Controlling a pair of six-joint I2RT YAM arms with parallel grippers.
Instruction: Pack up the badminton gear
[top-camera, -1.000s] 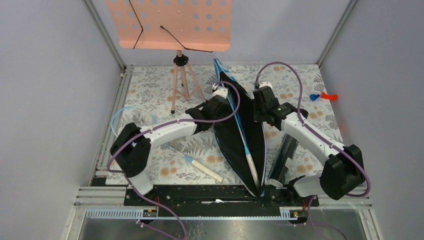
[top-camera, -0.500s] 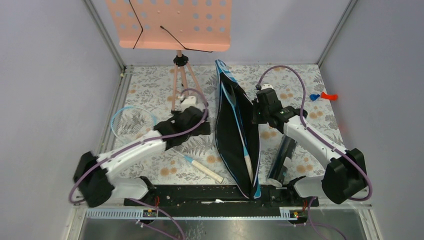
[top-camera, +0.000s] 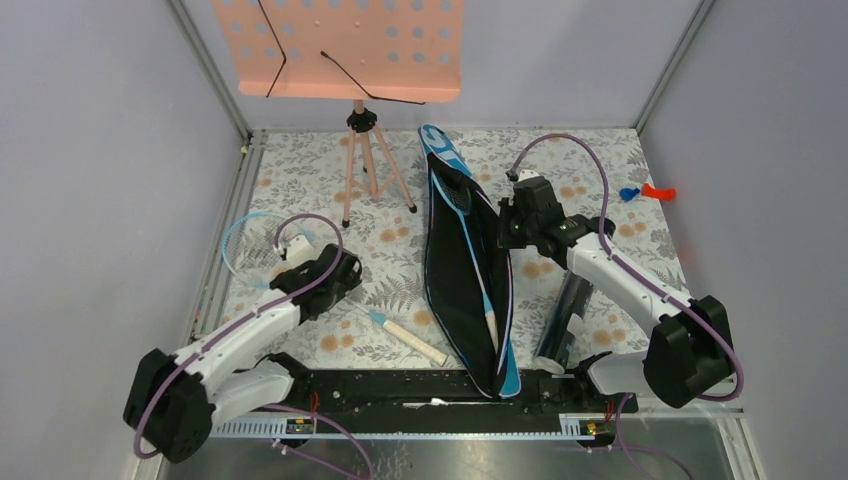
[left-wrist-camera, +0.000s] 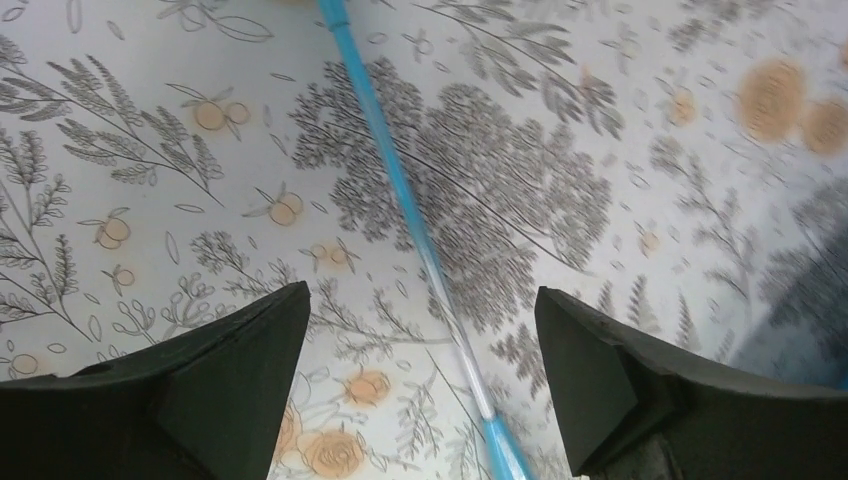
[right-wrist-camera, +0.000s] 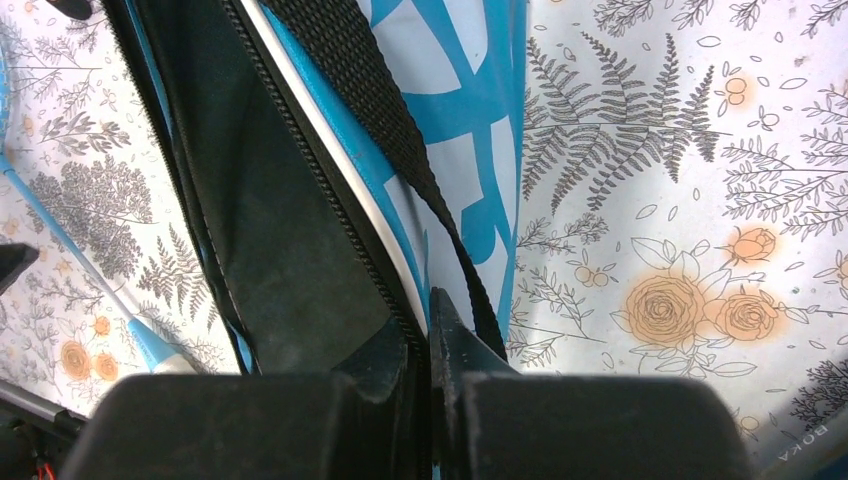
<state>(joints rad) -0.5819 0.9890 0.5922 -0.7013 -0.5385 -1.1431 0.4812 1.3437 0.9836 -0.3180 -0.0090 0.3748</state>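
Left of the racket bag (top-camera: 458, 290): left gripper (left-wrist-camera: 420, 293) gapes wide over the loose racket (left-wrist-camera: 395, 180).
Bag's right rim: right gripper (right-wrist-camera: 432, 345) clamps it, a grip only its wrist view shows.

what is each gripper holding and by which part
The right gripper pinches the racket bag by its zippered edge; the left gripper, open above a racket shaft, holds nothing.

Left end effector (left-wrist-camera: 420, 298) gapes; right end effector (right-wrist-camera: 432, 350) clamps tight.
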